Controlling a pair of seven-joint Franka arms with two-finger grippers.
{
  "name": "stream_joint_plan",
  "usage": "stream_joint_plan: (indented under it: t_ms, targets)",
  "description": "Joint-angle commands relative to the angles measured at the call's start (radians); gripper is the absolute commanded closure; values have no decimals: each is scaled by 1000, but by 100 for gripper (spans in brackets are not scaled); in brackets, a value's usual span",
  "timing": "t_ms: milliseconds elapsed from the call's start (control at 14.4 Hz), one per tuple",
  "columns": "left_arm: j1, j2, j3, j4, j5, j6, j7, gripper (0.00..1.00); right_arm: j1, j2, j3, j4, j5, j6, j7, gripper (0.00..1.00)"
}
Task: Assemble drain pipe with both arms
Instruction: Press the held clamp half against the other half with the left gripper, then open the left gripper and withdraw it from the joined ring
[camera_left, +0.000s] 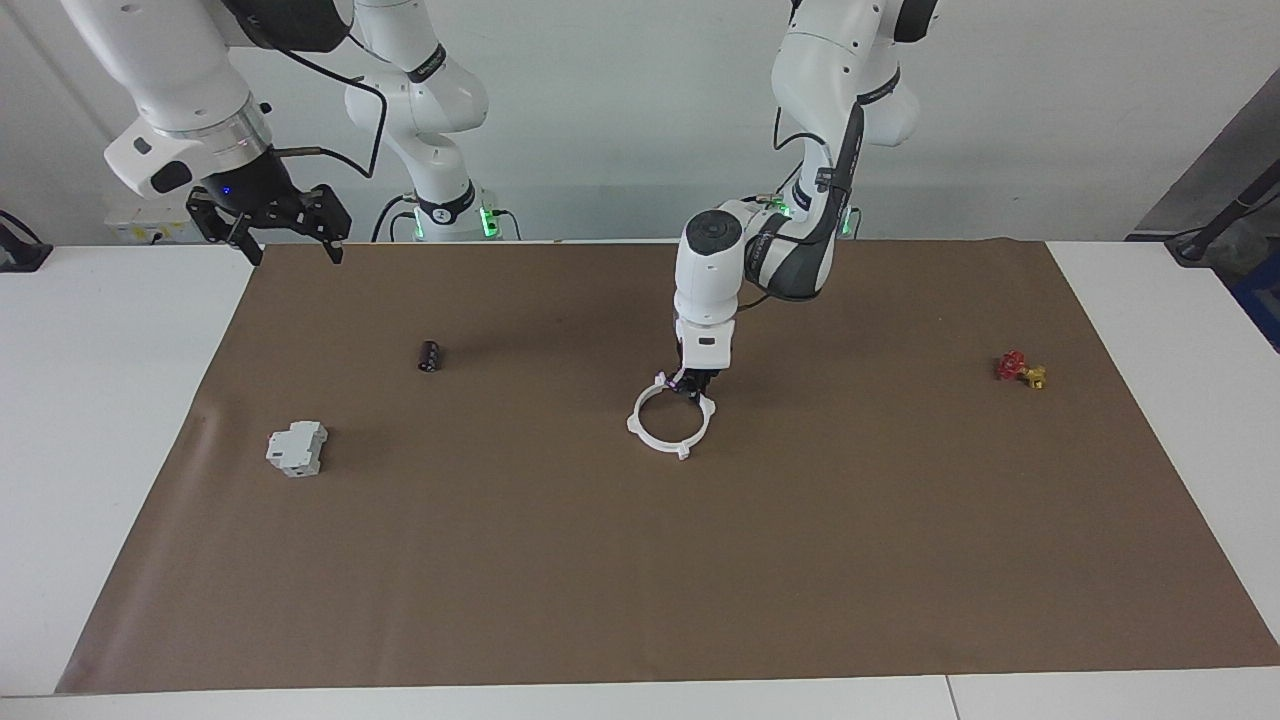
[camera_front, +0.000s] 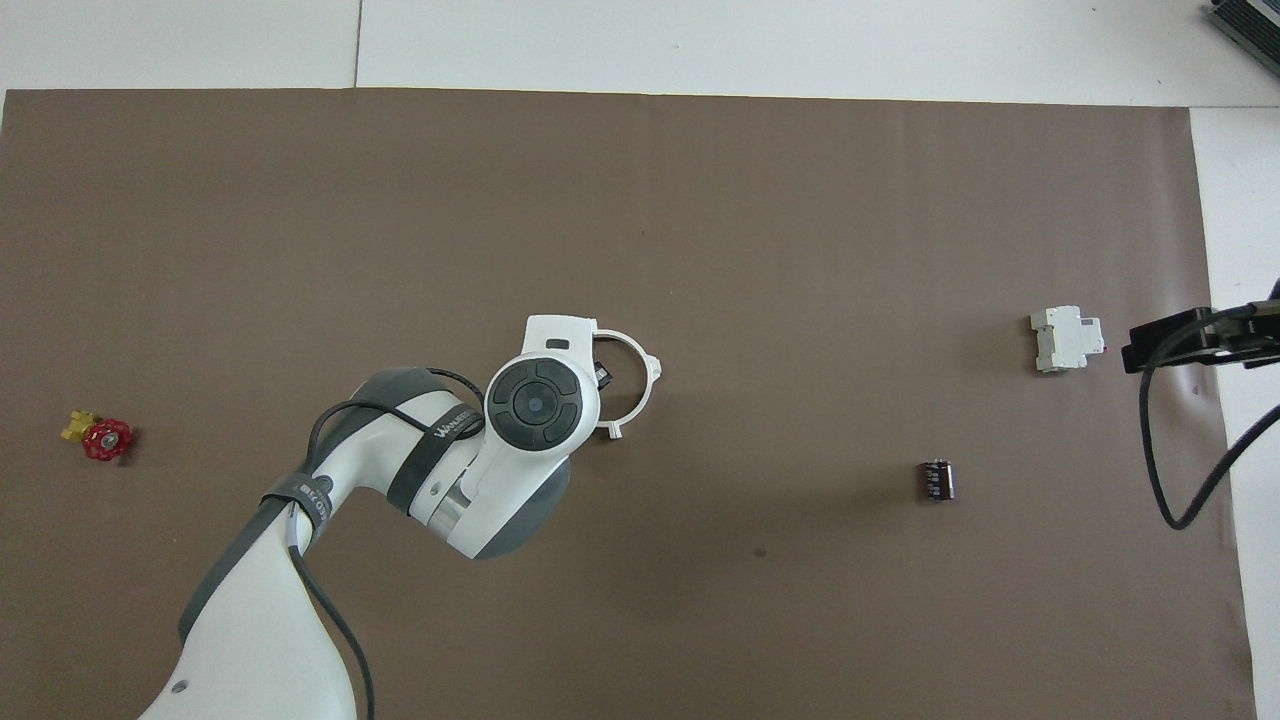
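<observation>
My right gripper (camera_left: 287, 243) waits with fingers spread, raised over the brown mat's (camera_left: 640, 560) edge at my right arm's end. Below it lie a black cylinder (camera_left: 430, 356) and a grey-white block (camera_left: 297, 448). My left gripper (camera_left: 693, 384) is pinched on the white drain pipe ring (camera_left: 669, 421) at mid-mat, gripping the rim nearest me.

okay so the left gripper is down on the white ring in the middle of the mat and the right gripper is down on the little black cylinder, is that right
Not quite. The right gripper is not on the black cylinder: the facing view shows it hanging open in the air over the mat's edge at the right arm's end of the table. The rest holds: the left gripper is shut on the white ring mid-mat.
</observation>
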Motion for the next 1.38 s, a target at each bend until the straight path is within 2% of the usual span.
stream_joint_plan:
  t_ms: [0,900,1107,1315]
  targets:
    - [-11,-3,14,-13,16,18,14,0,-9,7,5,9,6,11,-22,0]
    - [-10,-3,14,-13,17,14,24,0,-9,7,5,9,5,9,-23,0]
    - [-4,-18,17,25,23,-84,54,0,-9,7,5,9,5,9,-23,0]
    - [35,-113,20,55,26,-194,117,0,-9,7,5,9,5,11,-23,0]
